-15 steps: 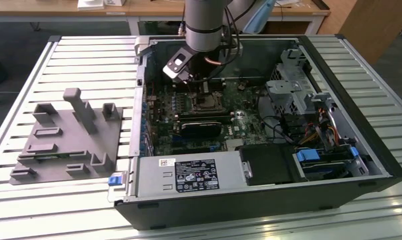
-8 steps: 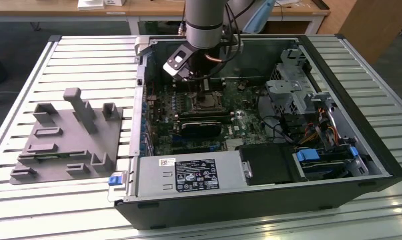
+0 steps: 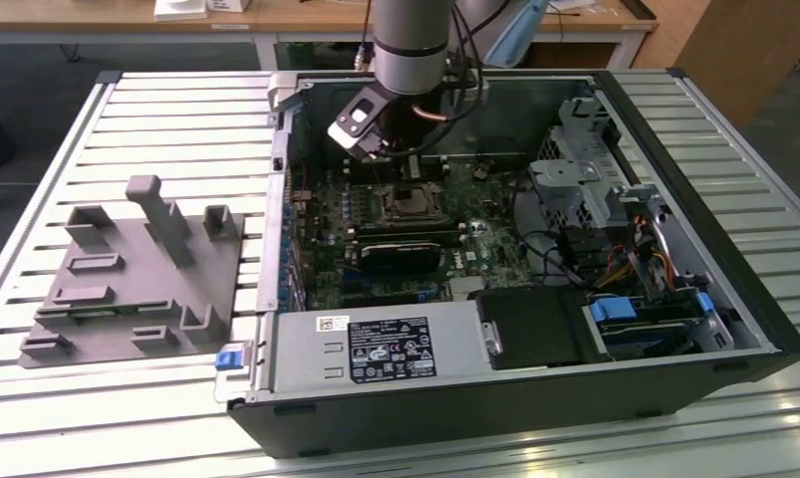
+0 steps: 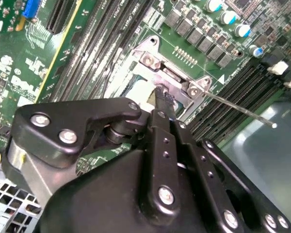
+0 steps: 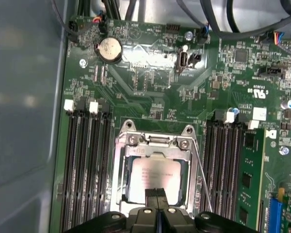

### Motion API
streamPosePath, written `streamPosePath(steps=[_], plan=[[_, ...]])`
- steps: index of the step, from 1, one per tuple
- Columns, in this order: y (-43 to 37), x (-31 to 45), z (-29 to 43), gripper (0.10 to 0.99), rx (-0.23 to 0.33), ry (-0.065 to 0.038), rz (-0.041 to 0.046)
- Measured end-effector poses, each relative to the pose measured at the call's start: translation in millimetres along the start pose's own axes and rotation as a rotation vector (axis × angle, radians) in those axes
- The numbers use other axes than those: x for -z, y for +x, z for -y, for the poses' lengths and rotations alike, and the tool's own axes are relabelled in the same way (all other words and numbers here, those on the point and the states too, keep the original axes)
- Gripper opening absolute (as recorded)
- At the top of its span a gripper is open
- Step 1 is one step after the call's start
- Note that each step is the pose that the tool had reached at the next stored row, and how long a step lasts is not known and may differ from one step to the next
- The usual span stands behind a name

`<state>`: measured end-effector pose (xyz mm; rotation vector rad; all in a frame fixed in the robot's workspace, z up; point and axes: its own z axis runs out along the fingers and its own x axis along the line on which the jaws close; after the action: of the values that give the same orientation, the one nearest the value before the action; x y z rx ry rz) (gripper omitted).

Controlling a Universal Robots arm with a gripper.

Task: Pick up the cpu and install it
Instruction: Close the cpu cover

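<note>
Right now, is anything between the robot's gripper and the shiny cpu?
Nothing shows between them: in the first wrist view the gripper tips sit directly over the cpu, which lies inside its socket frame.

My black gripper (image 5: 156, 196) hangs over the cpu (image 5: 153, 177), its top a pale silver with faint grey print, ringed by a bright silvery socket frame (image 5: 120, 165). Around it the motherboard (image 5: 150, 97) is deep green, flecked with white markings. Black memory slots (image 5: 85, 160) with white end clips stand at nine o'clock of the frame. A silver coin battery (image 5: 109, 49) shines at eleven o'clock. In the exterior view, a plain grey fixture (image 3: 133, 274) rests on a white slatted table (image 3: 54, 398).
</note>
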<state>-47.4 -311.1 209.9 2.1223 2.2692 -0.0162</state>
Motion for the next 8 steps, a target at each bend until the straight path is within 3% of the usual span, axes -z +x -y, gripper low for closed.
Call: streamPosePath(steps=[8], plan=[[-0.7,-0.3,-11.0,0.106,0.000,0.000,-0.0001]])
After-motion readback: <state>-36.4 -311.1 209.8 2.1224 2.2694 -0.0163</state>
